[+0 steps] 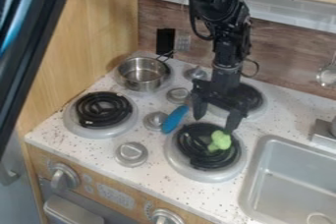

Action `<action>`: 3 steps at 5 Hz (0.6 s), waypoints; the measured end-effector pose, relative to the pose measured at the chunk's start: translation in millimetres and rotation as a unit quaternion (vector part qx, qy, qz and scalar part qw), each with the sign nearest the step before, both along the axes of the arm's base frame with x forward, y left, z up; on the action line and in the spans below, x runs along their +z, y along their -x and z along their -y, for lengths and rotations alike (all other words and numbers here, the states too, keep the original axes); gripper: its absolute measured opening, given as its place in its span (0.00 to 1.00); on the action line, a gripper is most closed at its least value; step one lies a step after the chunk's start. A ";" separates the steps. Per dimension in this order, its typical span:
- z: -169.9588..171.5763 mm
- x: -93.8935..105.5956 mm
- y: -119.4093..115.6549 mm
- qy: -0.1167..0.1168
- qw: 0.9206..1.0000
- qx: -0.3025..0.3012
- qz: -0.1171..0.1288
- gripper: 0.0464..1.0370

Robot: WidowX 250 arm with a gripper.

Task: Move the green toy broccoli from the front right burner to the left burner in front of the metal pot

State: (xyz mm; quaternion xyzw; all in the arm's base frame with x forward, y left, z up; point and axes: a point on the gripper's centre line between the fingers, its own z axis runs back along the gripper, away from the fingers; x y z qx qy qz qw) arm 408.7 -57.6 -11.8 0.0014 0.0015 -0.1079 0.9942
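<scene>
At the near right burner (177, 156), a green toy broccoli (220, 140) sits on the black coil (196, 160), beside the sink (256, 171) set into the speckled counter (141, 188). Just above, the hand (214, 124) points down with its fingers spread well apart and nothing gripped; one fingertip is right by the broccoli, though I cannot tell if they touch, and a blue object (175, 119) lies near the other. Farther back, a metal pot (142, 84) sits by the wooden side wall (98, 36)
</scene>
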 end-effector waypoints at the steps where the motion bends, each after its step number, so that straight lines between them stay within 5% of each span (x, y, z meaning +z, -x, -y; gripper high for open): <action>1: 5.1 -2.6 4.3 0.001 1.000 -0.008 -0.006 0.96; 3: 15.4 -15.7 19.9 0.004 0.999 -0.027 -0.025 0.96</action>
